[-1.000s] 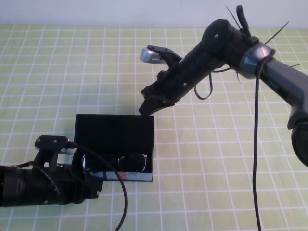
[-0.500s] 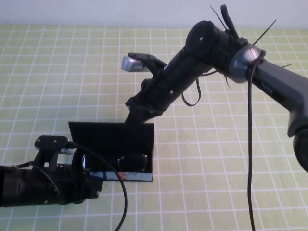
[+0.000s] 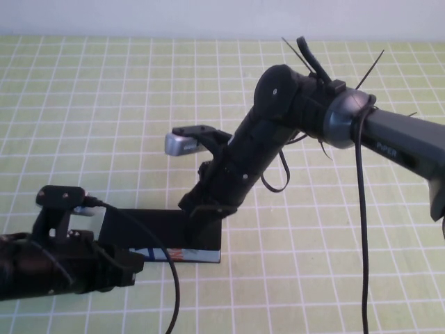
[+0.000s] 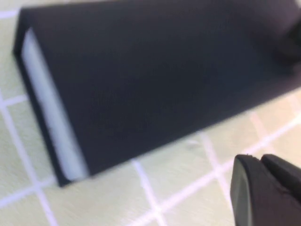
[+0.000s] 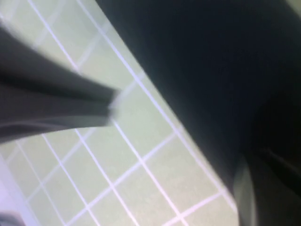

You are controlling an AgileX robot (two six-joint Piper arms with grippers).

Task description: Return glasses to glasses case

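- Glasses case (image 3: 177, 240) at the desk's (image 3: 104, 104) 7 to 8 o'clock, lid nearly down; glasses hidden, presumably inside.
- Right tool (image 3: 203, 217) presses the lid; grip unclear.
- Left tool (image 3: 128, 268) beside the case, grip unclear.

Even, diffuse light fills the high view, bright on the green checked mat (image 3: 104, 104), with only faint shadows (no glare anywhere). Both wrist views are soft and blurred: the glasses case (image 4: 155, 80) reads as a featureless dark mass, its detail lost.
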